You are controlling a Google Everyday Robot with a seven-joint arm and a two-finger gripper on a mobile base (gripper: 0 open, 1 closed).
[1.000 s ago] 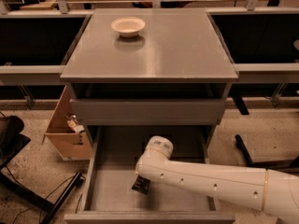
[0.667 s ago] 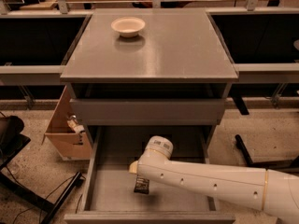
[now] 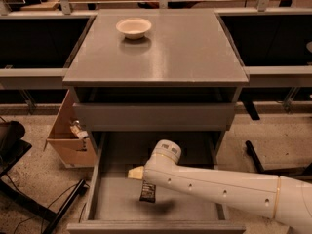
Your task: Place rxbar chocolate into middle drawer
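Inside the open middle drawer (image 3: 119, 206) the gripper (image 3: 145, 181) has released the rxbar chocolate (image 3: 147, 192) above its floor

The arm (image 3: 219, 189) is a thick, smooth, cream-white tube with small dark dots spaced along its side. A thin yellowish ring circles it near the right edge. It ends in a rounded cylindrical joint whose flat top bears faint grey marks. The gripper (image 3: 141, 177), showing as a pale tan piece under that joint, is over the open drawer (image 3: 95, 179).
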